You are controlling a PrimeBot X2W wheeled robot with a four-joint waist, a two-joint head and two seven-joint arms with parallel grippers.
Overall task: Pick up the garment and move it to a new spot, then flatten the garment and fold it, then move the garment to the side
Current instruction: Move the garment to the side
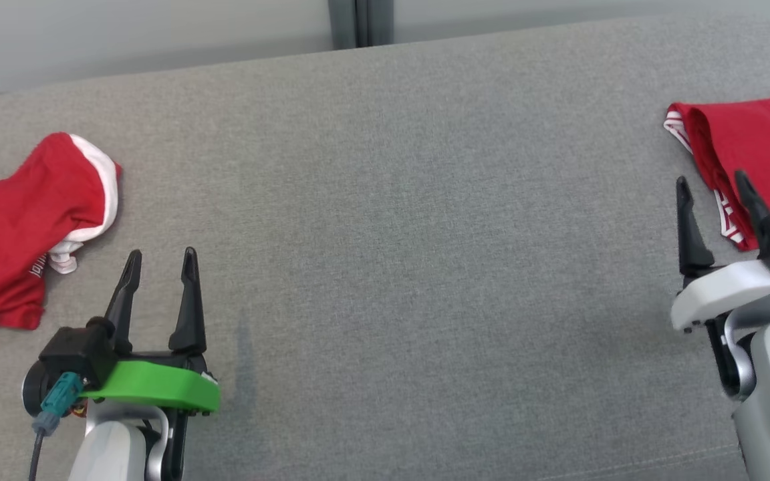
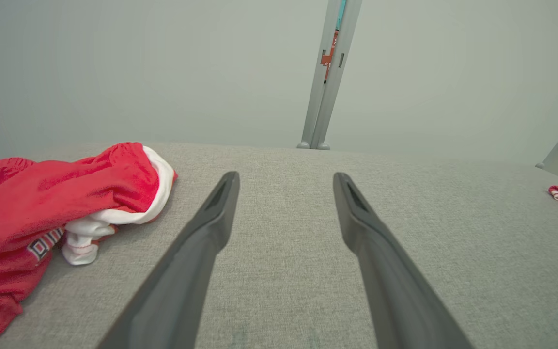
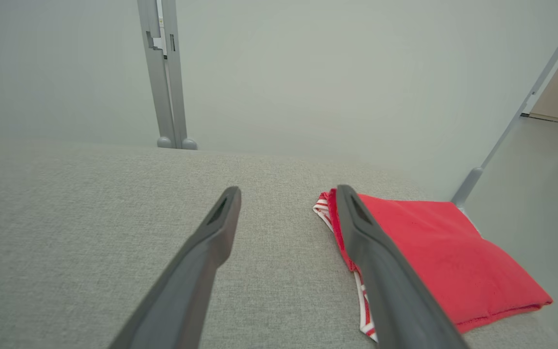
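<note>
A crumpled red garment (image 1: 17,227) with white trim lies at the left edge of the grey cushioned surface (image 1: 385,220); the left wrist view has it at the left (image 2: 41,213). My left gripper (image 1: 161,262) stands open just right of it, holding nothing (image 2: 286,182). A second red garment (image 1: 752,147), folded flat with striped trim, rests at the far right (image 3: 434,257). My right gripper (image 1: 711,182) is open above its near left edge, with nothing between the fingers (image 3: 288,194).
Beyond the far edge of the cushioned surface stands a pale wall with a grey vertical post (image 1: 360,23). A sloping grey rail (image 3: 516,116) runs down at the right. The broad middle of the surface lies between the two garments.
</note>
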